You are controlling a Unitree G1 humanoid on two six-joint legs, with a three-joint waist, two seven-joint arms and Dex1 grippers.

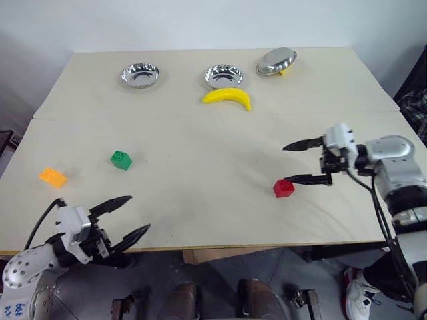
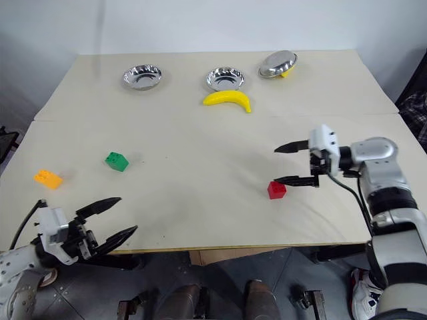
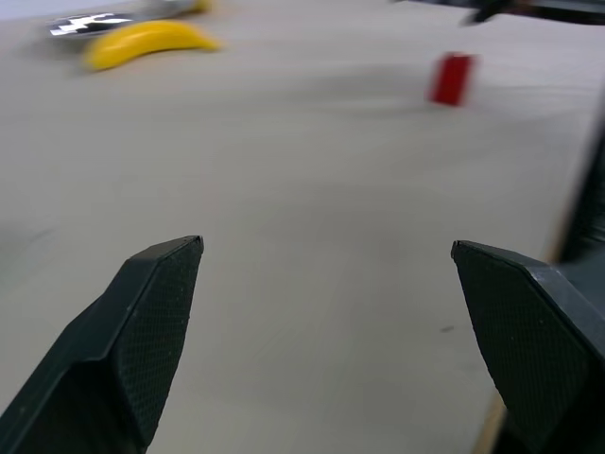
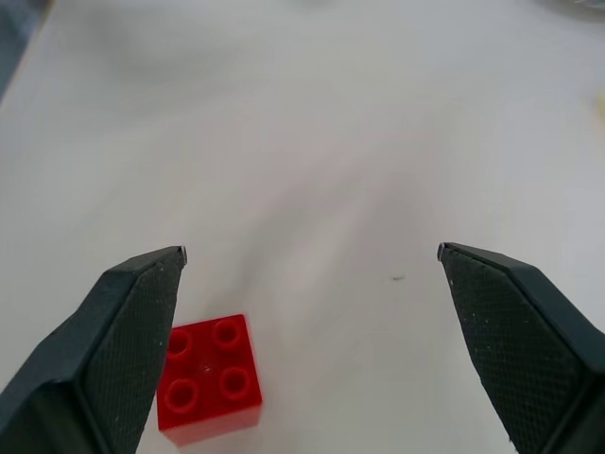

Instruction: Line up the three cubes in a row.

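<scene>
1. Head views. Tabletop (image 1: pixel 200 153), pale beige. Red cube (image 1: pixel 283 188) on its right part, studs up, lying free; green cube (image 1: pixel 121 160) on the left part; orange cube (image 1: pixel 53 177) further left, near the left edge. The three cubes stand well apart, in a loose line across the tabletop. Right hand (image 1: pixel 300 162) hovers just right of the red cube, fingers spread wide, holding nothing; the lower finger's tip lies just beside the cube's upper right corner in the picture. Left hand (image 1: pixel 130 217) at the near edge, fingers wide apart, empty, below the green cube and apart from it. At the far side: banana (image 1: pixel 227 97), two upright metal bowls (image 1: pixel 140 74), one tilted bowl (image 1: pixel 276 61).

2. Left wrist view. Both fingers (image 3: pixel 142 331) set wide, bare tabletop between them. Red cube (image 3: pixel 452 78) far ahead; banana (image 3: pixel 146 43) likewise far off.

3. Right wrist view. Fingers (image 4: pixel 123 350) wide apart, nothing gripped. Red cube (image 4: pixel 208 378), four studs showing, sits on the tabletop just beside one finger, inside the gap.
</scene>
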